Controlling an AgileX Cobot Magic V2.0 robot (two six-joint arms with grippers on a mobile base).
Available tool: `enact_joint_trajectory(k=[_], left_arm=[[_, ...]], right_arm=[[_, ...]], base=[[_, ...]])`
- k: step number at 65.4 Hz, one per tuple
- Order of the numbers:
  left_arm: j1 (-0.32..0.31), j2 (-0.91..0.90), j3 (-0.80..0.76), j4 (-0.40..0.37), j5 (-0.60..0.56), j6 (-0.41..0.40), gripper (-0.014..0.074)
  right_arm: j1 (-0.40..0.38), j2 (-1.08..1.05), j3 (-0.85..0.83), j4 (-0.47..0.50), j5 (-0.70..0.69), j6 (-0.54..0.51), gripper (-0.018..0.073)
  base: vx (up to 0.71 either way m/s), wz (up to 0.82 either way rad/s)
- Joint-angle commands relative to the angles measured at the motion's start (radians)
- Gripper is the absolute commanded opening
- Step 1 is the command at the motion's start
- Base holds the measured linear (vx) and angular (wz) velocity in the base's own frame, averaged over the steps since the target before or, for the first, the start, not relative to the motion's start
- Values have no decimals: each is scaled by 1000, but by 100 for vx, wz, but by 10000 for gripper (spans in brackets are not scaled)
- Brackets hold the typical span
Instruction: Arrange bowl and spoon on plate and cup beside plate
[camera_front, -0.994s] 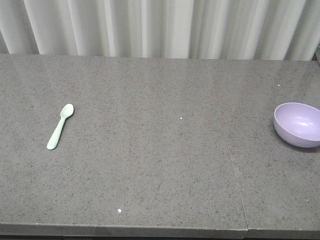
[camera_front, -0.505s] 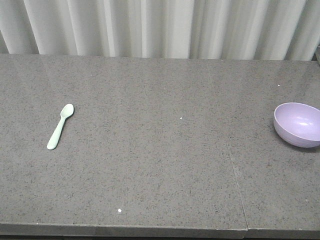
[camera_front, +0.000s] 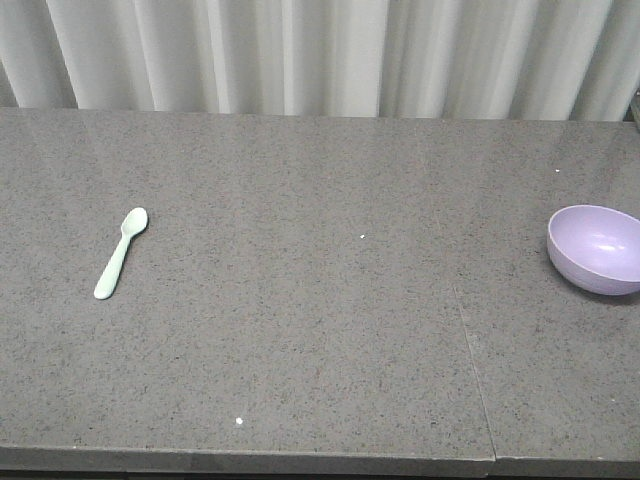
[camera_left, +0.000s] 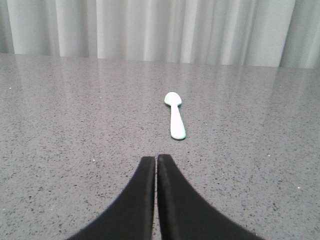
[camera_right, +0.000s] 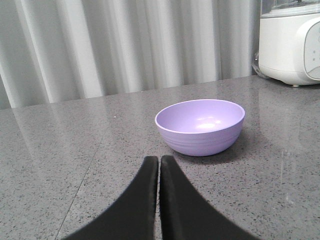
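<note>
Spoon: the spoon is seen lying flat at the middle left of the front view, with the scoop toward the upper right and the handle toward the lower left.
Spoon, left wrist view: it is shown just above the centre of the frame, with the scoop turned toward the curtain and the handle end toward the camera.
Bowl: the bowl is seen upright at the right edge of the front view, partly cut off by the frame, well apart from the spoon.
Bowl, right wrist view: it is shown right of centre, its hollow bare.
Left gripper: the left gripper is seen at the bottom centre of its view, its two black fingers pressed together; nothing is held, and the spoon lies beyond the tips, untouched.
Right gripper: the right gripper is seen at the bottom centre of its view, fingers pressed together on nothing; the bowl stands near the tips, untouched.
Countertop: both things are borne by a grey speckled countertop, crossed by a thin seam at the lower right.
Background: a pale pleated curtain is seen along the top; a white appliance is shown at the upper right of the right wrist view.
</note>
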Motion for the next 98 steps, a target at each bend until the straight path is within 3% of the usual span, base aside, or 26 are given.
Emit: enact_joint_trajectory(k=[1, 35, 45, 60, 72, 82, 94, 98], left_arm=[[-5, -6, 31, 0, -70, -10, -6], [-5, -6, 31, 0, -70, -10, -6], [-5, -6, 29, 60, -81, 31, -6], [-5, -6, 29, 55, -78, 31, -6], [-5, -6, 27, -9, -134, -22, -6], [-5, -6, 23, -23, -216, -28, -6], [-5, -6, 23, -123, -388, -227, -6], [-5, -6, 23, -127, -448, -241, -6]], right_arm=[[-3, -6, 0, -9, -70, -1, 15], [-3, -6, 0, -13, -70, -2, 15], [-3, -6, 0, -13, -70, -2, 15], [-3, -6, 0, 5, -89, 3, 15], [-3, -6, 0, 127, -247, 6, 15], [-3, -6, -1, 235, -289, 6, 15], [-3, -6, -1, 286, -295, 3, 15], [-3, -6, -1, 288, -295, 3, 15]], base=[[0, 0], [0, 0], [0, 0], [0, 0], [0, 0], [0, 0], [0, 0], [0, 0]])
